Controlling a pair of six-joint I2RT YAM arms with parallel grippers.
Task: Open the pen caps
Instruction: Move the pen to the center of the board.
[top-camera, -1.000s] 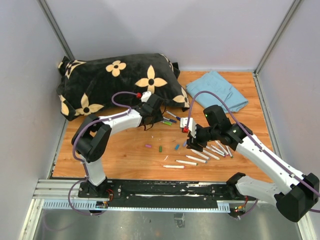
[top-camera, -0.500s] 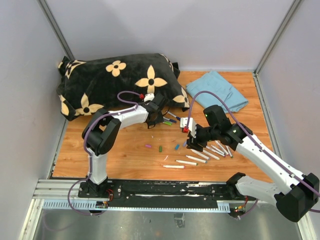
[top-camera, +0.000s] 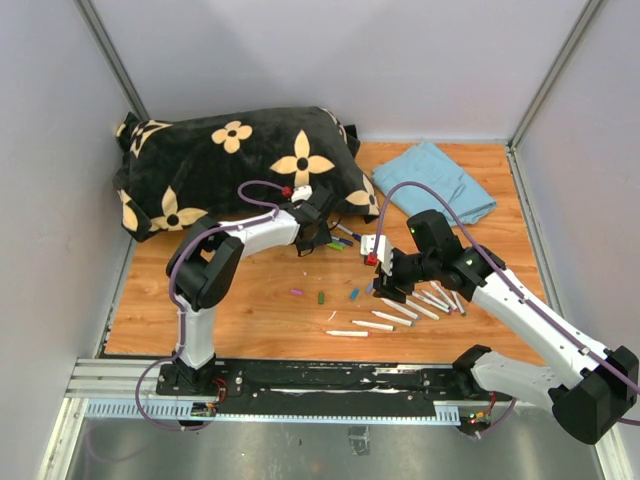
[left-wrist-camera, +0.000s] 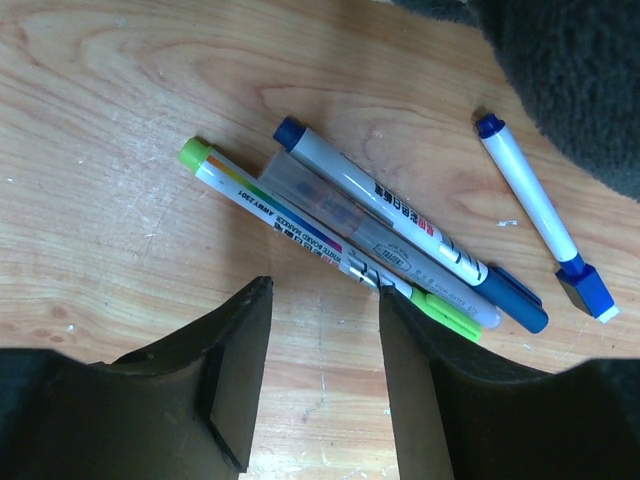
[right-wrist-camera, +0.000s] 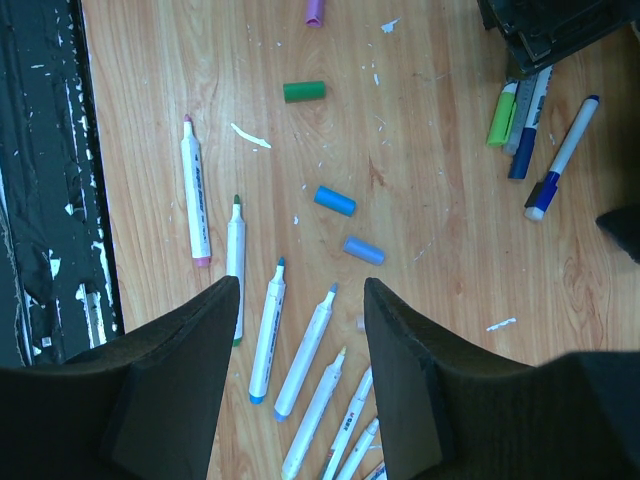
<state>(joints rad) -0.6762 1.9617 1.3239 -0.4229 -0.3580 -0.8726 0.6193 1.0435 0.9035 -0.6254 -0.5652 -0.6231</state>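
Three capped pens lie bunched together, one with a green cap (left-wrist-camera: 195, 152) and one with a blue cap (left-wrist-camera: 290, 130). A separate blue-capped pen (left-wrist-camera: 530, 205) lies beside them. My left gripper (left-wrist-camera: 322, 290) is open and empty, its fingertips just short of the bunch (top-camera: 338, 242). Loose caps lie mid-table: purple (right-wrist-camera: 314, 10), green (right-wrist-camera: 303, 91), blue (right-wrist-camera: 335, 200) and pale blue (right-wrist-camera: 363, 249). My right gripper (right-wrist-camera: 300, 285) is open and empty above several uncapped white pens (right-wrist-camera: 265, 330).
A black pillow with cream flowers (top-camera: 230, 160) lies at the back left, right behind my left gripper (top-camera: 318, 243). A folded blue cloth (top-camera: 435, 180) lies at the back right. Uncapped pens (top-camera: 375, 325) spread below my right gripper (top-camera: 385, 285).
My left arm has lowered its open gripper towards the bunch of capped pens. The right arm has not moved.
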